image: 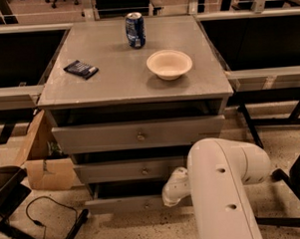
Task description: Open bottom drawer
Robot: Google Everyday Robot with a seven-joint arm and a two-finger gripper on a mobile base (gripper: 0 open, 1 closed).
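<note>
A grey cabinet has three drawers, each standing a little out from its frame. The bottom drawer [121,204] is the slim grey panel lowest down, near the floor; its knob is visible just left of my gripper. The middle drawer [127,171] and the top drawer [138,135] each show a small round knob. My white arm comes up from the lower right. The gripper [166,199] reaches down at the bottom drawer's front, with the wrist covering the fingers.
On the cabinet top [118,78] stand a blue can [135,30], a cream bowl [169,64] and a dark flat packet [81,69]. A cardboard box [45,166] stands left of the cabinet. A black cable [49,210] and black frame lie on the floor at left. Black table legs stand at right.
</note>
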